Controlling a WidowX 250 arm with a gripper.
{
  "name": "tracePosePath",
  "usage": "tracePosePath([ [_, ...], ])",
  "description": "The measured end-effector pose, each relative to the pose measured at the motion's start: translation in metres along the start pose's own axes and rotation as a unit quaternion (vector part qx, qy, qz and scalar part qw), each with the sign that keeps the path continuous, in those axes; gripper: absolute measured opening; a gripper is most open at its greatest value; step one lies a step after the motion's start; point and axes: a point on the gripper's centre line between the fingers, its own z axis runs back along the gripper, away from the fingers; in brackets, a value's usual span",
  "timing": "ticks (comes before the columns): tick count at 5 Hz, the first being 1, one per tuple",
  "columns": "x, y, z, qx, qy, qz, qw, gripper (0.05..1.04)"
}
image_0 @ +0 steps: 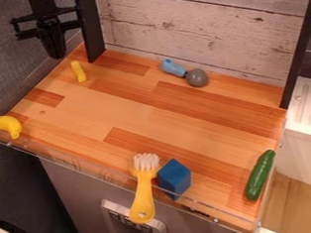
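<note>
Left to right: we have a banana [7, 125] at the worktop's [135, 112] left front edge. Claw [54, 47] hangs near the back left corner; we can't tell if it's clenched or released. Nearest to it is a small yellow stick [79, 72], lying on the wood just right of and below the claw in our view. Then a yellow-handled brush [143, 188] with white bristles, beside a blue block [174, 178] at the front. At the back, a blue piece [173, 67] next to a gray ball [197, 77]. Cucumber [260, 175] by the right edge.
</note>
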Motion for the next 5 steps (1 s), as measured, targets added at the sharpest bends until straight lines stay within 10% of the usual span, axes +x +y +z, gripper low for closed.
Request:
tracePosePath([
  [2, 0.026, -0.007, 0.006, -0.006, -0.002, 0.101, 0.9949, 0.073],
  [5, 0.042, -0.017, 0.000, 0.005, 0.011, -0.103, 0.9946, 0.102],
])
